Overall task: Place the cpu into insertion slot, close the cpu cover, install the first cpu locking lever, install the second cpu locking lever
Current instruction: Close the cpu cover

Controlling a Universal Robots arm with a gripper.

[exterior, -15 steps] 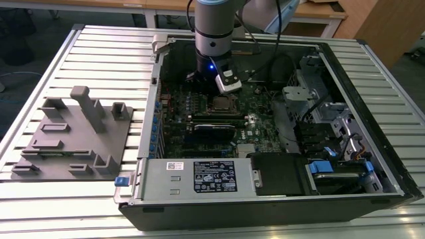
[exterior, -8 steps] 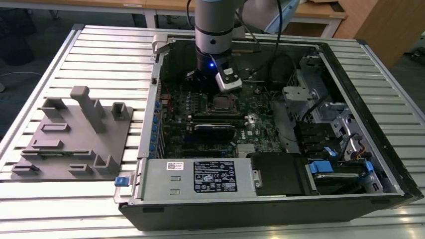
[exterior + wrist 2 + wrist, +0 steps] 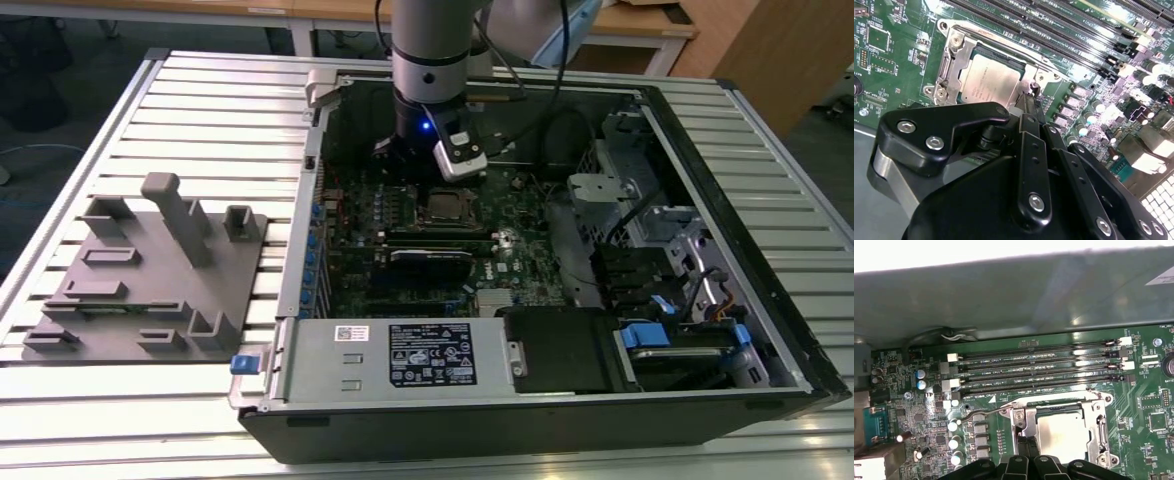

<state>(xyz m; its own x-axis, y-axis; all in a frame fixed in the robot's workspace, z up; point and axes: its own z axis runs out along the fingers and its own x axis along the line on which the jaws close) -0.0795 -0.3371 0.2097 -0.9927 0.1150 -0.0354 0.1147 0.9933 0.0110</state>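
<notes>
Second wrist view: cpu [image 3: 989, 80] in insertion slot [image 3: 1002, 54] under lowered cpu cover [image 3: 951, 62]; end effector [image 3: 1027, 100] closed, empty.

counter [image 3: 200, 90]: pale metal, ribbed in long slats | exterior view's right: open black computer case [image 3: 534, 425] lying on its side, straight on the slats | exterior view's left: grey moulded holder plate [image 3: 134, 310] lying flat; just beside the case

A counter [image 3: 147, 400] of pale ribbed metal slats fills the scene under even light. Beyond the counter's far edge stand light wooden desks [image 3: 200, 10]. Off its far corner, on the exterior view's right, is brown wooden furniture [image 3: 761, 60]. Dark grey floor [image 3: 54, 160] borders the counter.
</notes>
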